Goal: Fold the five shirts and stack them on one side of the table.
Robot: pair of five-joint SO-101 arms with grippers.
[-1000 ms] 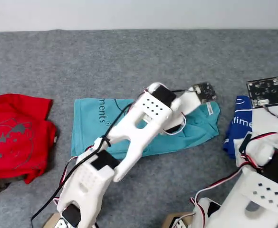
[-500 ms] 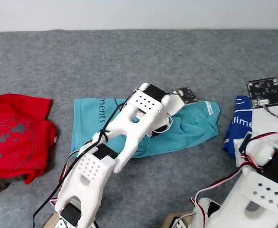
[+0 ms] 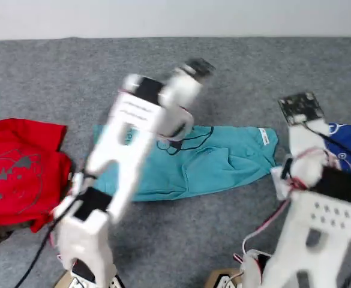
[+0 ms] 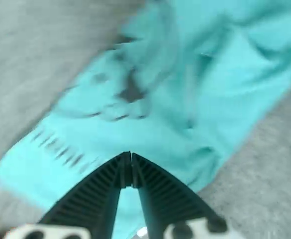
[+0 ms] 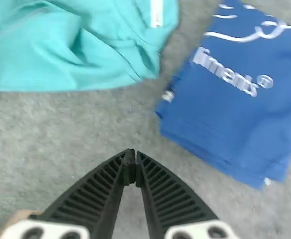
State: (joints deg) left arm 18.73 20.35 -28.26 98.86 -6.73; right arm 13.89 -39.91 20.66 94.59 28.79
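Left gripper (image 4: 131, 159), pressed together, over teal shirt (image 4: 185, 89); right gripper (image 5: 131, 157), likewise, over mat (image 5: 60, 129) beside blue shirt (image 5: 235, 104).

Bright, soft, even light fell across the grey bench (image 3: 241, 78). Shadows were faint and diffuse: a thin dark rim under the teal shirt (image 3: 223, 165) at centre frame and beside the blue shirt (image 5: 235, 99).
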